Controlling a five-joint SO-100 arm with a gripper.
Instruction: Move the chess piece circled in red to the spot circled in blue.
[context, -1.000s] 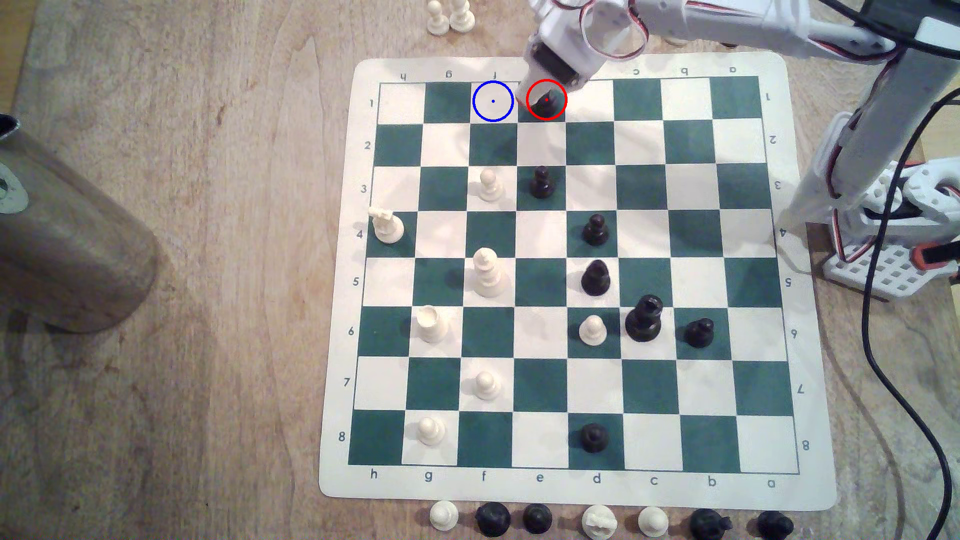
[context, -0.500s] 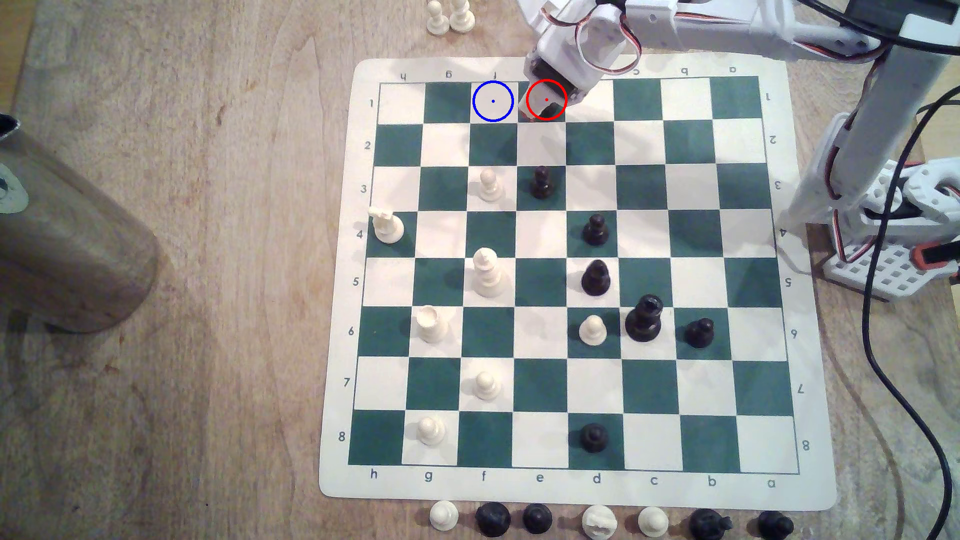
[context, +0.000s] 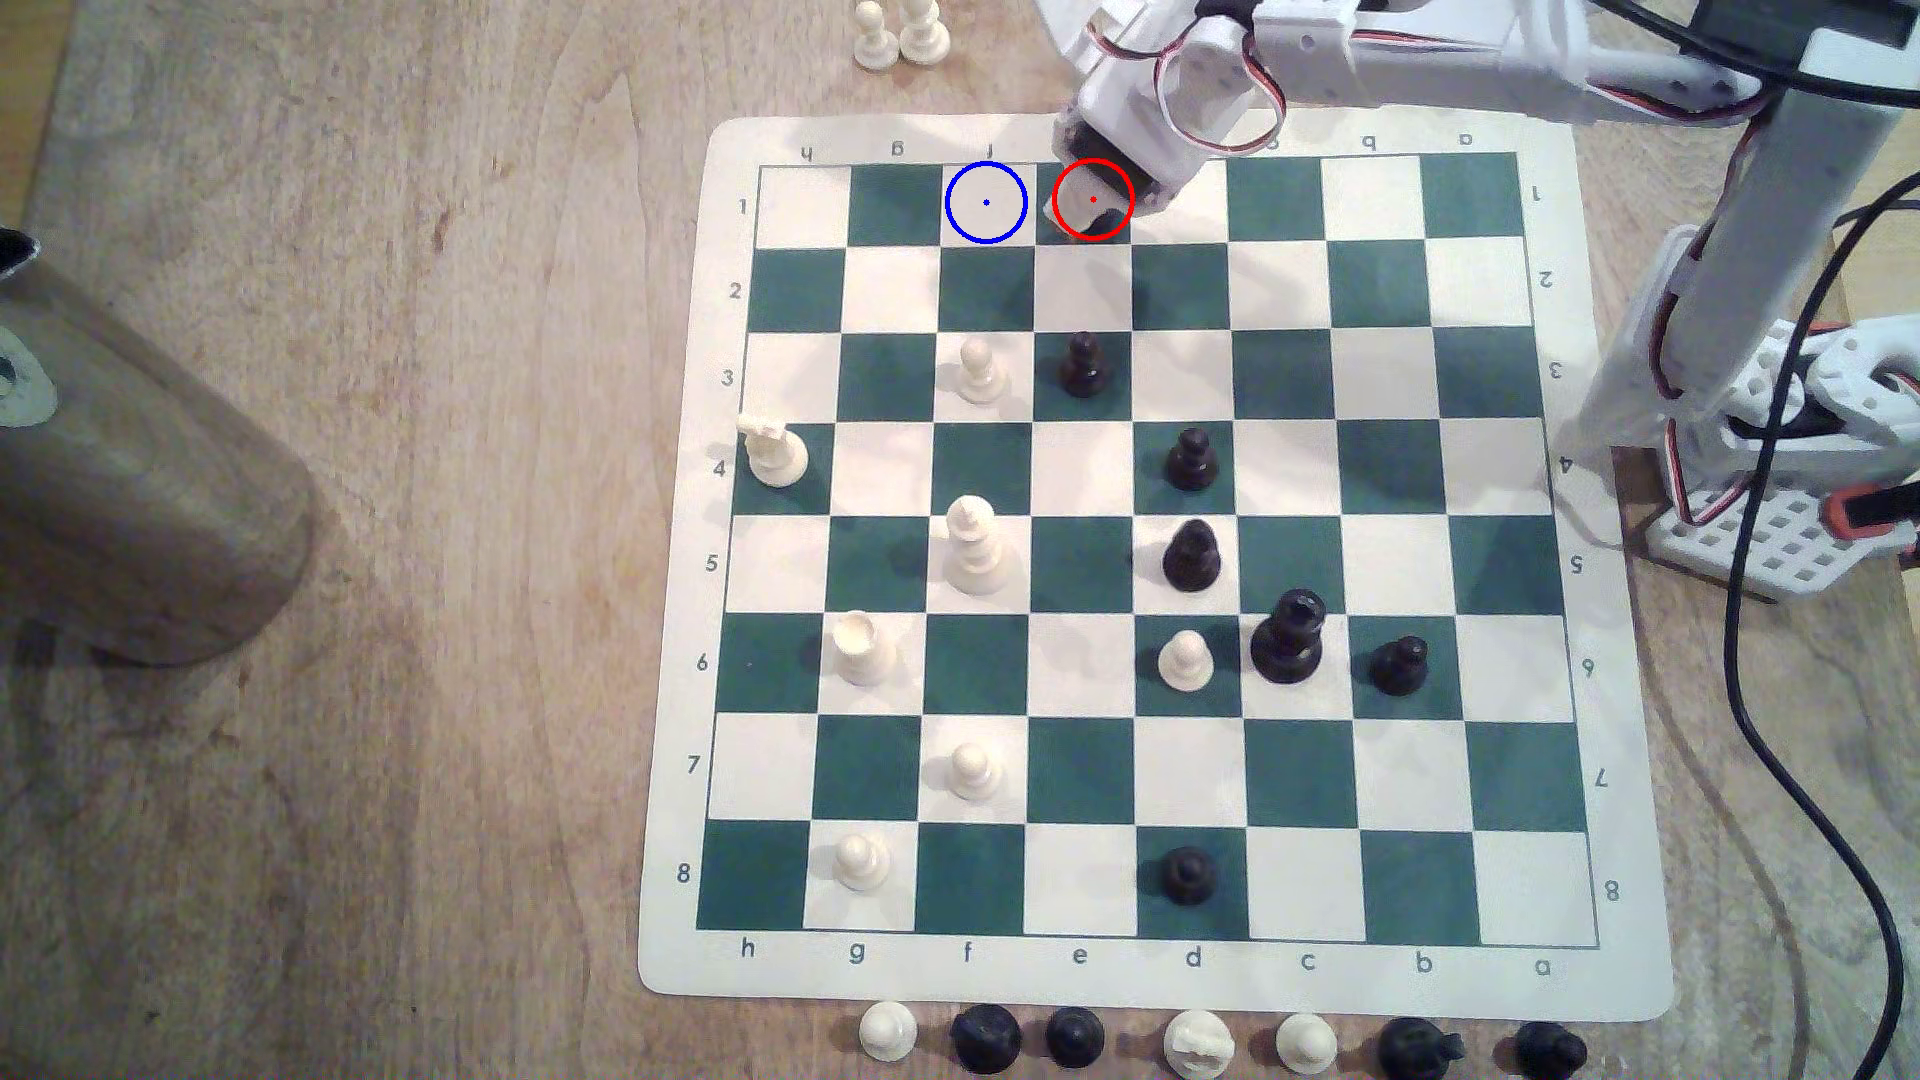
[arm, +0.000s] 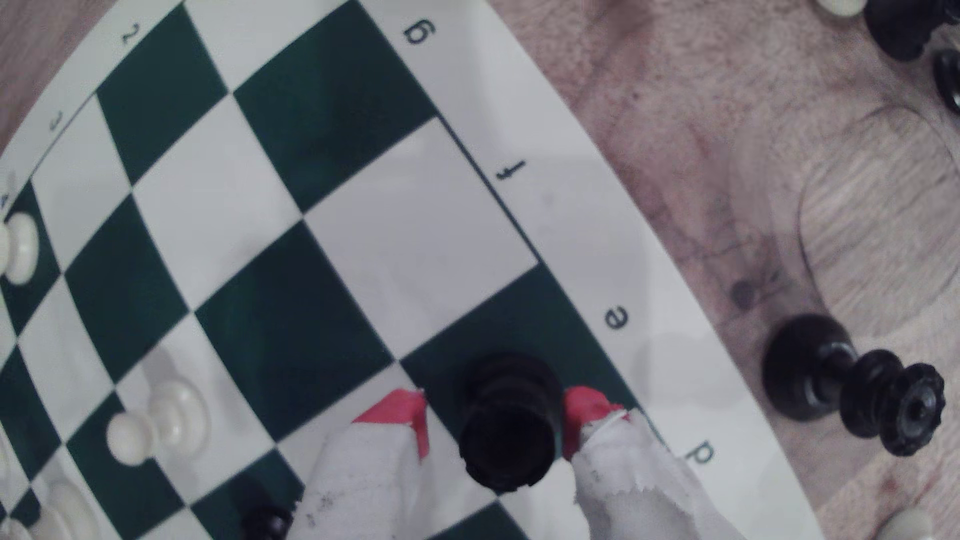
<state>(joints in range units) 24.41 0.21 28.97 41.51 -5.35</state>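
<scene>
Gripper (arm: 493, 415) is down over the red-circled green e1 square, at the board (context: 1621, 727) edge nearest the arm. Wrist view: black rook (arm: 506, 420) stands upright on that square between the two red-tipped fingers (arm: 400, 415). One tip sits against the rook's head, the other has a small gap, so part open and not clamped. In the exterior view the gripper (context: 1081, 213) covers the rook. The blue-circled cream square (context: 986, 201), f1, is next door, unoccupied.
</scene>
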